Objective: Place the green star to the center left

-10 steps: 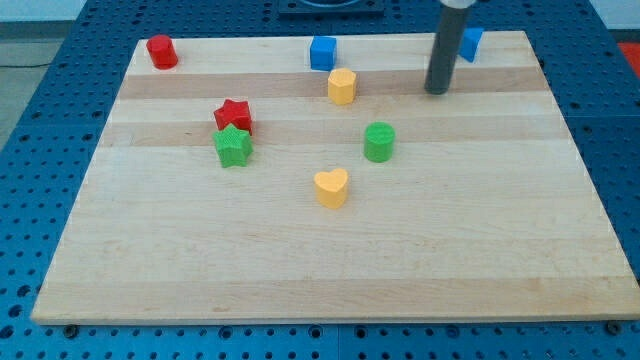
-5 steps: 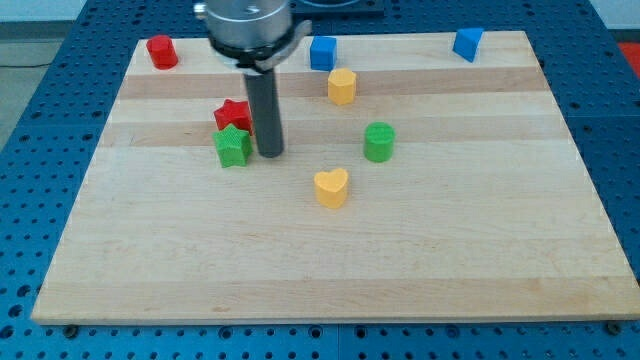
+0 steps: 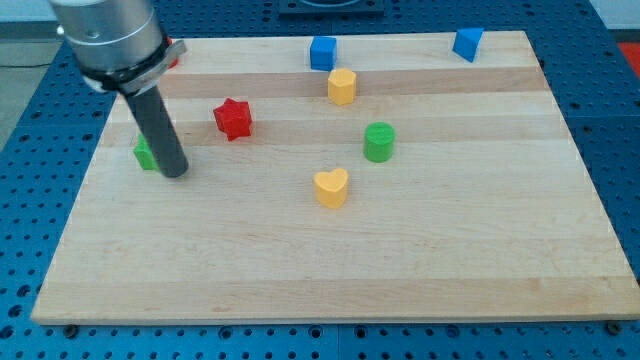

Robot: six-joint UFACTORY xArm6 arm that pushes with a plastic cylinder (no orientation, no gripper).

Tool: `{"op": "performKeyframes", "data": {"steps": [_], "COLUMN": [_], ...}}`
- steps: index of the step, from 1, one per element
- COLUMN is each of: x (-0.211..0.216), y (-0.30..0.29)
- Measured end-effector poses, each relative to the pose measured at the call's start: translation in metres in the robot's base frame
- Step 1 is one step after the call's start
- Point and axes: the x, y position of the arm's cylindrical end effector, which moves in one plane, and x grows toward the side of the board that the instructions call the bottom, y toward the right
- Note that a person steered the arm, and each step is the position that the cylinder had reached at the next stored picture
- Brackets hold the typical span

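Note:
The green star lies near the board's left edge, about mid-height, mostly hidden behind my rod. My tip rests on the board just right of it, touching or nearly touching it. The red star lies apart, up and to the right of my tip.
A red block at the top left is nearly hidden by the arm. Two blue blocks sit along the top edge. A yellow block, a green cylinder and a yellow heart lie mid-board.
My tip swept from the top right down to the green star, then pushed it left to the board's left side. The red star has stayed put and now stands alone.

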Motion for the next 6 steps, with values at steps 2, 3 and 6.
{"op": "performKeyframes", "data": {"steps": [2, 3, 6], "x": [0.003, -0.002, -0.022], "y": [-0.03, -0.031, -0.031]}}
